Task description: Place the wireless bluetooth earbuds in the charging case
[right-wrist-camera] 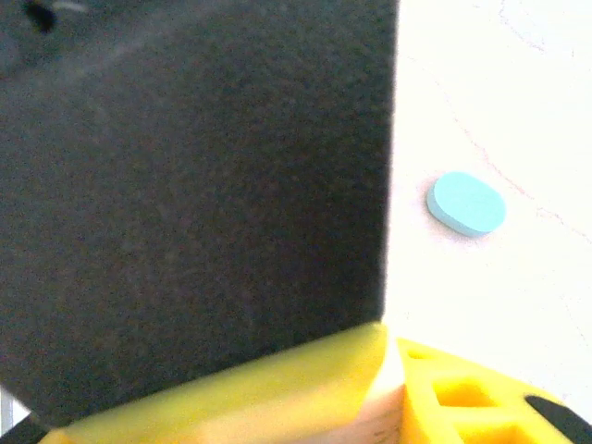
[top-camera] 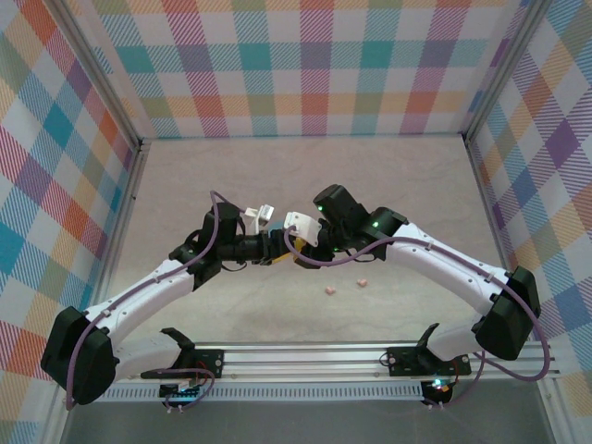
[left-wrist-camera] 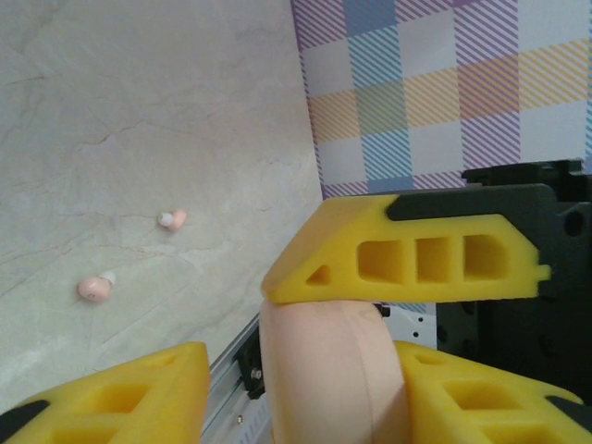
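pink and oval, a charging case (left-wrist-camera: 328, 370) is held up off the pale marbled table (top-camera: 305, 176), at the spot near the middle where two white robot arms meet. the right gripper (right-wrist-camera: 393, 359) is clenched on it. in the right wrist view, a pale pink edge sits pinched between two yellow fingers at the bottom of the picture. in the left wrist view, one of those fingers (left-wrist-camera: 407, 250) lies flat across the top of the case.

the left gripper (left-wrist-camera: 305, 375) reaches in from the opposite side, with its own yellow fingers on either side of the same case. one finger touches the case. the other stands off it by a narrow gap, so i cannot tell whether this claw is grasping the case or only set around it.

two pink earbuds lie loose on the table, outside the case. seen from above, one earbud (top-camera: 329, 290) lies a little to the left of the other earbud (top-camera: 363, 281). both are on the near side of the grippers, below the right arm, apart from each other and from the case.

a light blue oval case (right-wrist-camera: 466, 203) lies flat on the table, apart from the right gripper.

pastel plaid walls (top-camera: 305, 65) enclose the table on three sides. a metal rail (top-camera: 305, 356) at the near edge carries the arm bases.
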Controlling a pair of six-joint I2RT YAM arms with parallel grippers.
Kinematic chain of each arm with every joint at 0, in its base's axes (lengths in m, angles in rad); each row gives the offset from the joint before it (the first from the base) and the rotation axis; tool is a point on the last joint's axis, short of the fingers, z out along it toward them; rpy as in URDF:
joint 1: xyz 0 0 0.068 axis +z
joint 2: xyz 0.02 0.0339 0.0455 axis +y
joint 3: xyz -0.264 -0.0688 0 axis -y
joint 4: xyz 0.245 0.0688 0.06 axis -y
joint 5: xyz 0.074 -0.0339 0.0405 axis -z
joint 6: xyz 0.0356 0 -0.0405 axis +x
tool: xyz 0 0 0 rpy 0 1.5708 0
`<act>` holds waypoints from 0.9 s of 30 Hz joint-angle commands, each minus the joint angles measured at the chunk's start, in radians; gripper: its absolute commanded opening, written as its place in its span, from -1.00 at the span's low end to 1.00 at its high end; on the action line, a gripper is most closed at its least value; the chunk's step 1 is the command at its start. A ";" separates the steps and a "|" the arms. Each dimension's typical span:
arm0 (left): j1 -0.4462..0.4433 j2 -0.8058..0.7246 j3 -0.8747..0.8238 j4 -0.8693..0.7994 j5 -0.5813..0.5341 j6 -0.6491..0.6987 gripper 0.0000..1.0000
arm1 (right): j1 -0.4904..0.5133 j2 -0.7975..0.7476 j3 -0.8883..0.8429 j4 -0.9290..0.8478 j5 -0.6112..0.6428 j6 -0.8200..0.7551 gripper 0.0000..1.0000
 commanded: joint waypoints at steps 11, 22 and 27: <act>-0.008 0.002 0.015 0.014 0.000 -0.032 -0.36 | 0.002 -0.023 -0.013 0.079 0.031 0.017 0.10; 0.039 -0.091 -0.022 0.044 -0.100 -0.121 -0.47 | -0.147 -0.187 -0.176 0.304 -0.177 0.200 0.36; 0.076 -0.147 -0.068 0.115 -0.128 -0.206 -0.47 | -0.188 -0.258 -0.297 0.474 -0.254 0.275 0.41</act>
